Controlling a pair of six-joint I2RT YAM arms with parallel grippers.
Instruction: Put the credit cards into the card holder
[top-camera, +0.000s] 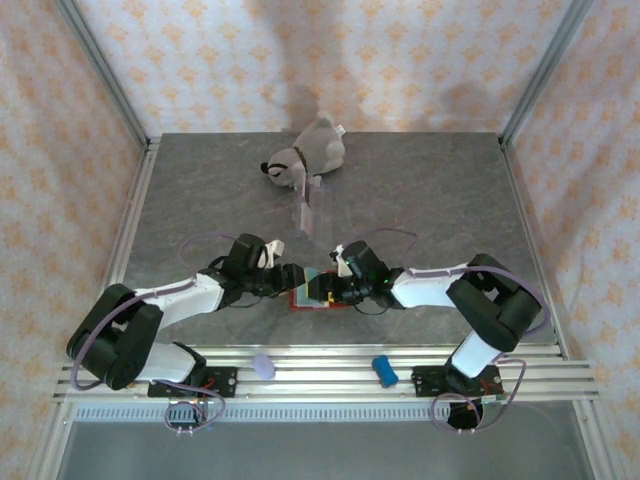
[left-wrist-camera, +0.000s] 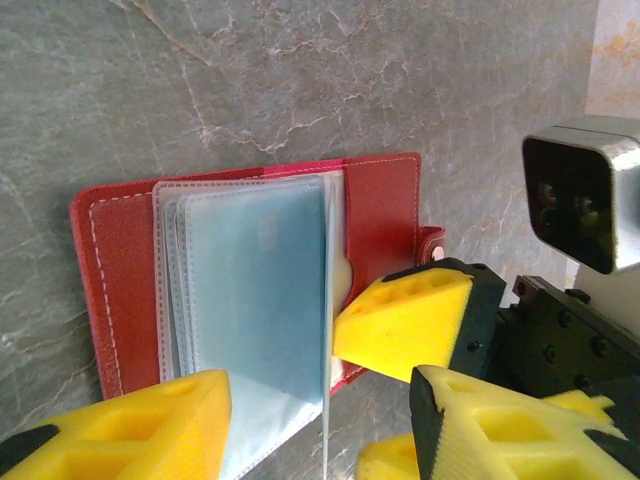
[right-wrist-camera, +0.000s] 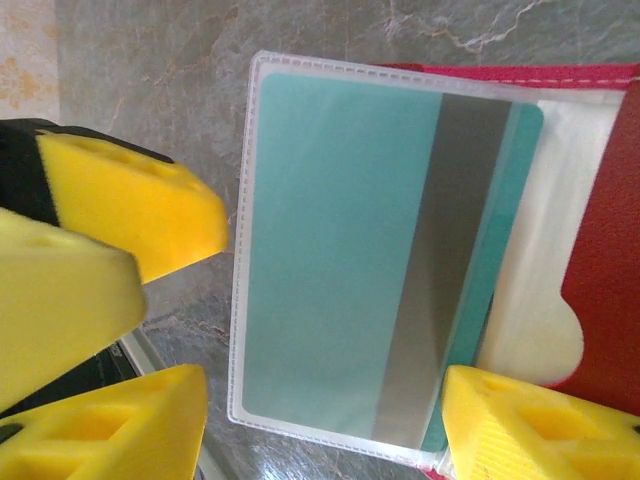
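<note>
Nesting in card holder (right-wrist-camera: 603, 180), teal card (right-wrist-camera: 335, 250)

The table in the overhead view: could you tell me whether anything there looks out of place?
Yes: a grey plush animal lies near the far edge of the table, well beyond the open red card holder; it has nothing to do with cards.
</note>
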